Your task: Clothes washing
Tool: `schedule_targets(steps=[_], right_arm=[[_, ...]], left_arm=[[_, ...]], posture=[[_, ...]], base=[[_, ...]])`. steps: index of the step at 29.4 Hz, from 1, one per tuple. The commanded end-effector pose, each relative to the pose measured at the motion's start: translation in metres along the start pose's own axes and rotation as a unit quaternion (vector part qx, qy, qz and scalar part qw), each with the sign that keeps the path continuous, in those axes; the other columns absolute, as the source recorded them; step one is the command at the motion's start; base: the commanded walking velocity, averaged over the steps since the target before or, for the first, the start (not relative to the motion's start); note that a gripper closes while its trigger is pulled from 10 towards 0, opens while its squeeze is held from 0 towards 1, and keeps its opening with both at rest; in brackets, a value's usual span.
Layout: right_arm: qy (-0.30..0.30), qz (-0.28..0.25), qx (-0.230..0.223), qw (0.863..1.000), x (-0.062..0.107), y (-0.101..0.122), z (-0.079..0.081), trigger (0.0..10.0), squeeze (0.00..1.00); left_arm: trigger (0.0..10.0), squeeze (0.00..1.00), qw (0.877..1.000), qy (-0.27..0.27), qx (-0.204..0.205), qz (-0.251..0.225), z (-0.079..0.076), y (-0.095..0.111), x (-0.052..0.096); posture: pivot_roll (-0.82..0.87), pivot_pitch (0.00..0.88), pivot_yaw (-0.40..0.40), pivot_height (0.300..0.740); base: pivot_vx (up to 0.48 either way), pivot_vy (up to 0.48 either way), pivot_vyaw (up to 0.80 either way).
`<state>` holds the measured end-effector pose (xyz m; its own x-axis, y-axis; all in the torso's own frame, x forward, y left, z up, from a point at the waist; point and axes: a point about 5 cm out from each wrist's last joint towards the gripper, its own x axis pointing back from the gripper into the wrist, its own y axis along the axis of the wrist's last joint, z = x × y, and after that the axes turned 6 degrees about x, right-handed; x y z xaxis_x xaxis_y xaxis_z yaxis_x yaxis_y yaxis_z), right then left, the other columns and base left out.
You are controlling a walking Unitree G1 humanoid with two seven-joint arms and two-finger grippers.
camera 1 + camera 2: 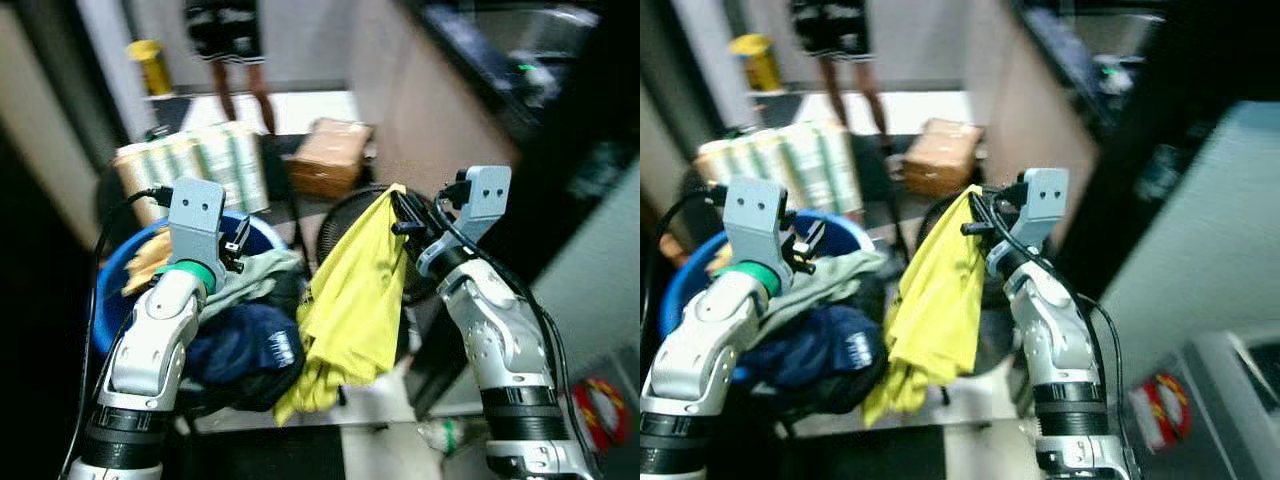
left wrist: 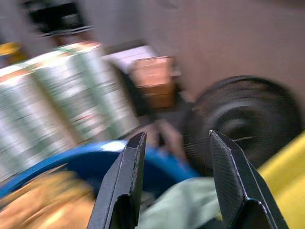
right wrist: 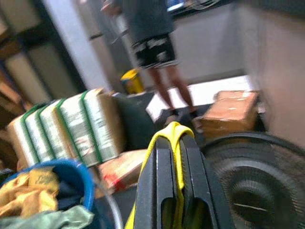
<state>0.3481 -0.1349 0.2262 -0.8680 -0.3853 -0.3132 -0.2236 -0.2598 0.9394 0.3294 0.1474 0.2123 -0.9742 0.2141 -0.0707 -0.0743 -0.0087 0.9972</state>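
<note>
The right gripper (image 1: 405, 212) is hanging raised with its two black fingers clamped together on the top fold of one yellow garment (image 1: 350, 300), which is dangling free in front of a dark round fan (image 3: 248, 181). The left gripper (image 2: 176, 181) is hovering with its fingers apart above one blue basket (image 1: 262, 232) holding a pale green garment (image 1: 250, 275), a navy garment (image 1: 245, 345) and an orange cloth (image 1: 145, 262). Behind, all blurred, are standing a wrapped pack of pale bundles (image 1: 195, 160), one cardboard box (image 1: 330, 155) and a person's legs (image 1: 243, 95), cut off at the top edge.

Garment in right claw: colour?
Yellow garment, pinched in the right claw; clearest in the left eye view.
</note>
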Motion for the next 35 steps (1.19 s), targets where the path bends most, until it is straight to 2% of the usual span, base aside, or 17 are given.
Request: schedule_targets(steps=[1,2,6,10,11,12,13,15,16,18,19,20,22,23,30,35], right_arm=[[0.035,-0.019,-0.020,0.999,0.001,0.005,0.007,10.0,0.00],[0.055,-0.022,-0.031,0.998,0.004,0.003,0.010,10.0,0.00],[0.054,-0.021,-0.048,0.997,0.007,-0.001,0.010,10.0,0.00],[0.078,-0.042,-0.103,0.991,0.013,0.003,0.011,10.0,0.00],[0.078,-0.042,-0.103,0.991,0.013,0.003,0.011,10.0,0.00],[0.094,-0.054,-0.124,0.986,0.016,0.006,0.012,10.0,0.00],[0.134,-0.073,-0.165,0.974,0.022,0.012,0.016,10.0,0.00],[0.134,-0.073,-0.165,0.974,0.022,0.012,0.016,10.0,0.00],[0.176,-0.086,-0.202,0.960,0.030,0.017,0.019,10.0,0.00],[0.280,-0.100,-0.251,0.921,0.051,0.023,0.029,10.0,0.00],[0.280,-0.100,-0.251,0.921,0.051,0.023,0.029,10.0,0.00],[0.315,-0.109,-0.267,0.904,0.059,0.026,0.035,10.0,0.00],[0.322,-0.114,-0.270,0.900,0.061,0.027,0.037,10.0,0.00],[0.337,-0.122,-0.274,0.892,0.063,0.030,0.041,10.0,0.00],[0.364,-0.113,-0.268,0.885,0.064,0.030,0.048,10.0,0.00],[0.382,-0.112,-0.283,0.873,0.066,0.034,0.047,10.0,0.00]], left_arm=[[10.0,0.00,1.000,-0.022,-0.001,-0.003,-0.006,-0.001,0.003],[10.0,0.00,1.000,-0.029,0.001,-0.005,-0.010,-0.001,0.003],[10.0,0.00,1.000,-0.031,0.000,-0.005,-0.012,-0.002,0.002],[10.0,0.00,0.999,-0.035,0.003,-0.006,-0.015,-0.002,0.001],[10.0,0.00,0.999,-0.035,0.003,-0.006,-0.015,-0.002,0.001],[10.0,0.00,0.999,-0.039,0.003,-0.005,-0.016,-0.003,0.002],[10.0,0.00,0.999,-0.043,0.004,-0.003,-0.017,-0.004,0.002],[10.0,0.00,0.999,-0.043,0.004,-0.003,-0.017,-0.004,0.002],[10.0,0.00,0.999,-0.046,0.004,-0.002,-0.018,-0.004,0.002],[10.0,0.00,0.999,-0.050,0.006,0.000,-0.019,-0.005,0.002],[10.0,0.00,0.999,-0.050,0.006,0.000,-0.019,-0.005,0.002],[10.0,0.00,0.999,-0.052,0.005,0.001,-0.020,-0.005,0.002],[10.0,0.00,0.999,-0.052,0.005,0.001,-0.019,-0.005,0.002],[10.0,0.00,0.999,-0.053,0.003,0.002,-0.019,-0.006,0.001],[10.0,0.00,0.998,-0.055,-0.003,0.004,-0.019,-0.005,0.001],[10.0,0.00,0.999,-0.053,-0.007,0.005,-0.017,-0.006,0.003]], posture=[[0.12,0.025,0.069,0.740],[0.12,0.022,0.071,0.740],[0.12,0.020,0.069,0.740],[0.11,0.023,0.071,0.740],[0.11,0.023,0.071,0.740],[0.11,0.023,0.071,0.740],[0.11,0.029,0.075,0.740],[0.11,0.029,0.075,0.740],[0.10,0.032,0.075,0.740],[0.10,0.035,0.077,0.740],[0.10,0.035,0.077,0.740],[0.11,0.037,0.080,0.740],[0.11,0.037,0.080,0.740],[0.11,0.036,0.084,0.740],[0.11,0.035,0.080,0.740],[0.12,0.036,0.073,0.740]], base=[[0.000,0.000,-0.80],[0.000,0.000,-0.80],[0.000,0.000,-0.80],[0.000,0.000,-0.80],[0.000,0.000,-0.80],[0.000,0.000,-0.80],[0.000,0.000,-0.80],[0.000,0.000,-0.80],[0.000,0.000,-0.80],[0.000,0.000,-0.80],[0.000,0.000,-0.80],[0.000,0.000,-0.80],[0.000,0.000,-0.80],[0.000,0.000,-0.80],[0.000,0.000,-0.80],[0.000,0.000,-0.80]])
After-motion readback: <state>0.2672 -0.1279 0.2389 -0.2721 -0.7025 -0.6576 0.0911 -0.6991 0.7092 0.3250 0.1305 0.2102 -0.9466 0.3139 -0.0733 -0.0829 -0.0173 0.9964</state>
